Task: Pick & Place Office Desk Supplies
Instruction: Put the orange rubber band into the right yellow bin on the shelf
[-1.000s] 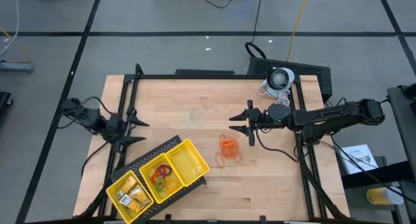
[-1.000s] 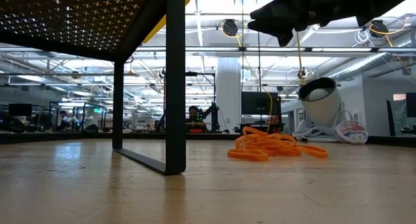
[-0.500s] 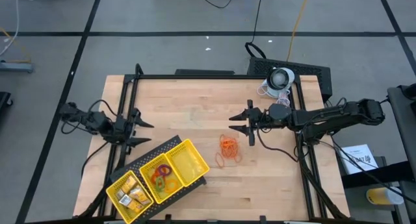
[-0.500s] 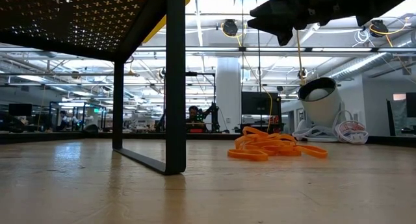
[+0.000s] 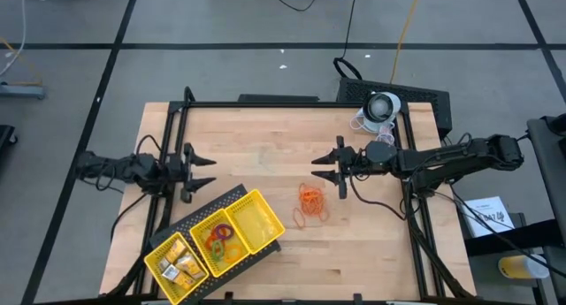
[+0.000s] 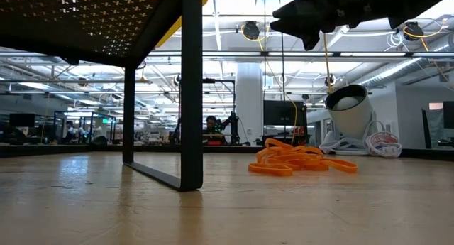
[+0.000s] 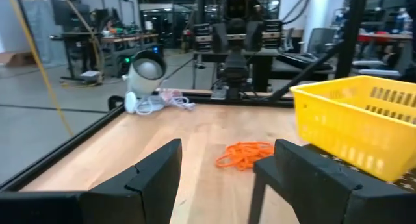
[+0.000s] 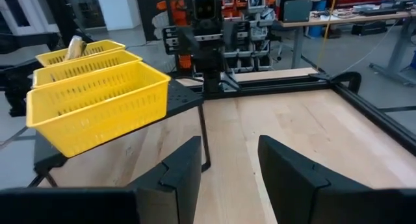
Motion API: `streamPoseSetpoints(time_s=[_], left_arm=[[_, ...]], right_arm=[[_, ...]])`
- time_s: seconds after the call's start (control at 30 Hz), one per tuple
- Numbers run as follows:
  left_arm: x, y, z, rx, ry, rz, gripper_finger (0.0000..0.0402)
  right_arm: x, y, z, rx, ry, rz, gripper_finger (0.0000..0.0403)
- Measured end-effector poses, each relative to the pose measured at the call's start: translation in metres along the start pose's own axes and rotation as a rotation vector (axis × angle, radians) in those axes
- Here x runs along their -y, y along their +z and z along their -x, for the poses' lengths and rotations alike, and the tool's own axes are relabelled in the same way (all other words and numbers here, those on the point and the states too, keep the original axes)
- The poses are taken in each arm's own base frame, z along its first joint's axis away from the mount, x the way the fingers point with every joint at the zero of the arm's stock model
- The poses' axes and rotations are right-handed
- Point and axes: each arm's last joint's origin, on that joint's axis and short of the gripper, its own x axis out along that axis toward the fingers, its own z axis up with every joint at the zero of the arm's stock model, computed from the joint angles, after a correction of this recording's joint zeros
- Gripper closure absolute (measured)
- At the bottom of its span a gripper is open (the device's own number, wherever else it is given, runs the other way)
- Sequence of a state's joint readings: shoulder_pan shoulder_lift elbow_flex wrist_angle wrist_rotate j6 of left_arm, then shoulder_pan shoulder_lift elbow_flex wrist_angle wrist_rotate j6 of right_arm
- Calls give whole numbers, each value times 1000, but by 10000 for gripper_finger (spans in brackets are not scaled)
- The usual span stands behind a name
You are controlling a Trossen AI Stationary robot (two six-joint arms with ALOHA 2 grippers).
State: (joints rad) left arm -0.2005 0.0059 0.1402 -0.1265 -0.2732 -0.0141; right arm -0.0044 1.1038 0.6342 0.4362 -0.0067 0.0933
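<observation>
A heap of orange rubber bands [image 5: 309, 197] lies on the wooden table, with a few loose loops [image 5: 306, 218] nearer the front edge. It also shows in the left wrist view [image 7: 244, 156] and the low view [image 6: 298, 160]. The yellow three-compartment tray [image 5: 252, 221] sits on a black perforated stand. It holds yellow-gold blocks [image 5: 181, 265] and coloured rings [image 5: 221, 243]. My right gripper [image 5: 315, 168] hovers open just beyond the heap, pointing level toward the left. My left gripper [image 5: 209, 171] stands open at the table's left side, pointing right, beside the tray.
A white rounded device [image 5: 382, 106] with cables stands at the back right corner. A black frame rail [image 5: 265, 103] runs around the table. The stand's leg [image 6: 190, 89] rises in front of the low camera. Bare wood [image 5: 256, 155] lies between the two grippers.
My left arm has swung round and sunk a little, so its gripper now points straight across at the table's right edge and sits slightly farther right. Its fingers have stayed open. The rubber bands and tray have not moved.
</observation>
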Motion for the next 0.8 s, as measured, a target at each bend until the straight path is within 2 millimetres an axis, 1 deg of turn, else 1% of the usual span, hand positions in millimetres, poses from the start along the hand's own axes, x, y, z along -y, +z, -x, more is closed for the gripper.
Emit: streamPoseSetpoints(time_s=[0.2, 0.37, 0.43, 0.5, 0.57, 0.63, 0.8], left_arm=[[-6, -5, -3, 0, 63, 12, 146], [-5, -16, -7, -11, -36, 28, 146], [-5, -21, -8, -27, -35, 33, 146], [-5, -24, -8, -32, -27, 34, 146], [-6, -24, -8, -32, -23, 35, 146], [-6, -24, -8, -33, -23, 34, 146], [-6, -24, -8, -34, -21, 35, 146]], right_arm=[[-4, -1, 0, -11, 83, 2, 261], [-13, -3, 0, -32, 122, 39, 261], [-17, -8, 0, -67, 118, 61, 261], [-21, -17, -2, -133, 49, 120, 261], [-26, -29, -3, -228, -44, 179, 261], [-30, -42, -5, -313, -101, 219, 261], [-42, -72, -23, -409, -67, 226, 261]])
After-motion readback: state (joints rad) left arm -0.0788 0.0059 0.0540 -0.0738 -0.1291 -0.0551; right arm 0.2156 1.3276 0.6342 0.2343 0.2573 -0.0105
